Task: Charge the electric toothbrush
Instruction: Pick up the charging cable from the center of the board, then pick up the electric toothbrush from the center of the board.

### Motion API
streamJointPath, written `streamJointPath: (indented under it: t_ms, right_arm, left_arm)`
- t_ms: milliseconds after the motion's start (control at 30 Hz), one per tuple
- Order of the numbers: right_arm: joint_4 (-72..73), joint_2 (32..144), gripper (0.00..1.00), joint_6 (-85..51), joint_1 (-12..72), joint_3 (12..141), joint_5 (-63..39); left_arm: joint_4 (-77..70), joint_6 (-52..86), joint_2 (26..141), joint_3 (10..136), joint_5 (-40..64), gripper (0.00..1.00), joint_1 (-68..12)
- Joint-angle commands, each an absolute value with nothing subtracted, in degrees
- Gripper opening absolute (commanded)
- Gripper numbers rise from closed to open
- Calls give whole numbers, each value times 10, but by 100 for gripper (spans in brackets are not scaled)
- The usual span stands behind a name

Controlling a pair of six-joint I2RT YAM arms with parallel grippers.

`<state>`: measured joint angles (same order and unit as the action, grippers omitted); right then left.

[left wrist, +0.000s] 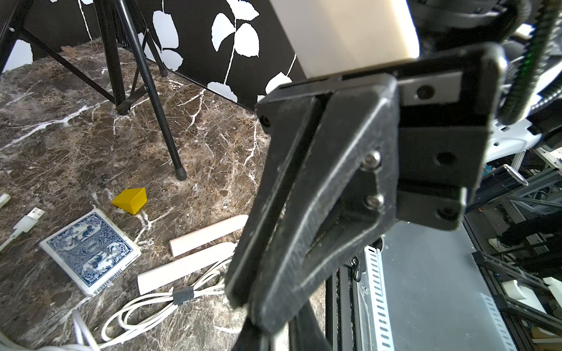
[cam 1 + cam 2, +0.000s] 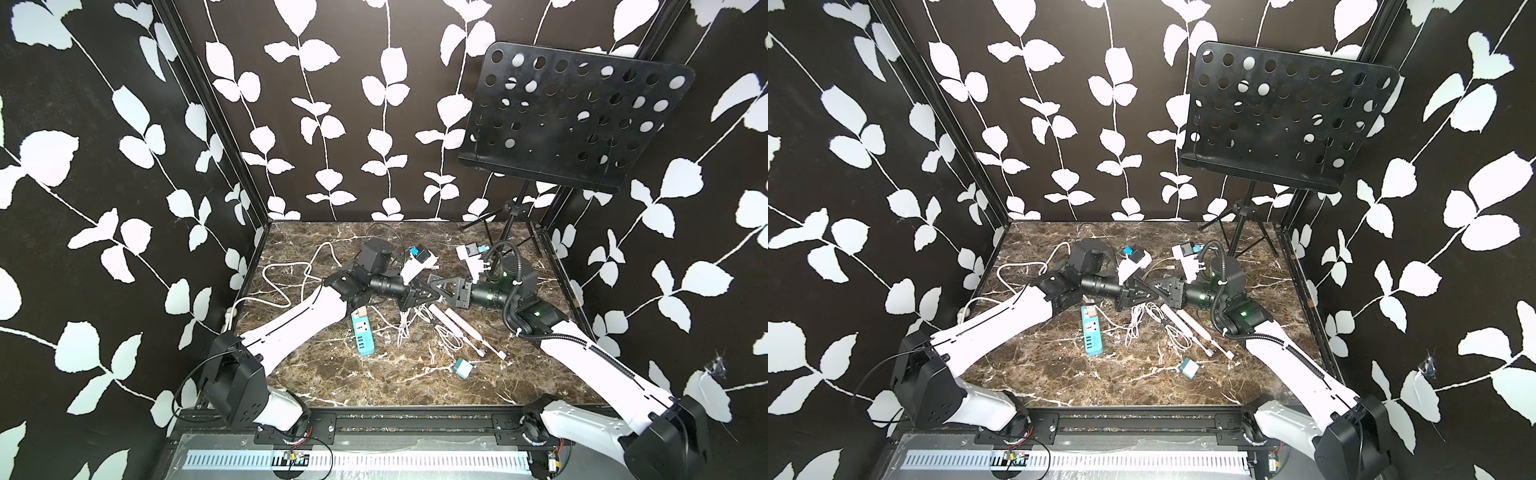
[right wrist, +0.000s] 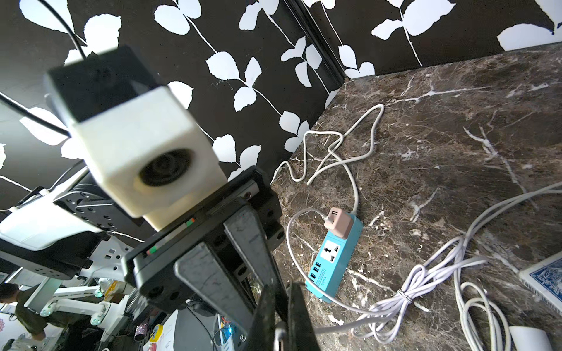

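Observation:
One white and one pale pink electric toothbrush (image 2: 465,330) (image 1: 194,252) lie side by side on the marble table, right of centre. A teal power strip (image 2: 363,334) (image 3: 334,258) carries a pink adapter (image 3: 337,223) with a white cable (image 3: 404,294) plugged into it. That cable runs through a tied bundle to my right gripper (image 3: 281,304), which is shut on its free end. Both grippers meet tip to tip just behind the toothbrushes. My left gripper (image 2: 434,296) (image 1: 278,329) has its fingers close together on the same white cable end. The right gripper (image 2: 435,285) fills the left wrist view.
A black music stand (image 2: 577,112) has its tripod legs on the back right of the table. A blue card deck (image 1: 91,249), a yellow wedge (image 1: 130,200), a small teal box (image 2: 462,368), white adapters (image 2: 419,257) and loose white cords (image 2: 286,274) lie around.

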<state>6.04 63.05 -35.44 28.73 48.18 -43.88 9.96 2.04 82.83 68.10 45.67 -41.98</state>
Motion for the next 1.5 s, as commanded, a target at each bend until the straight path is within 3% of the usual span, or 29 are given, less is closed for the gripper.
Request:
streamJointPath:
  t_ms: [0, 67, 233, 333, 467, 667, 1100, 1467]
  right_arm:
    - [69, 635, 0, -341, 288, 472, -454]
    - [65, 635, 0, -340, 289, 475, -453]
    - [-14, 620, 42, -343, 287, 508, -381]
    - [-127, 616, 49, -382, 283, 546, -253]
    - [-217, 620, 51, -531, 283, 535, -91]
    - [-284, 647, 50, -709, 310, 489, 43]
    - [-237, 795, 57, -924, 344, 473, 126]
    - [-233, 829, 64, -1027, 359, 464, 129]
  left_arm:
    - [52, 34, 824, 680, 463, 0, -419]
    - [68, 34, 824, 681, 446, 0, -418]
    - [134, 36, 803, 677, 351, 0, -418]
    - [183, 43, 784, 680, 299, 0, -420]
    - [221, 43, 772, 667, 253, 0, -421]
    - [233, 27, 791, 650, 236, 0, -420]
    - [223, 12, 806, 648, 257, 0, -421]
    - [229, 2, 803, 640, 258, 0, -421]
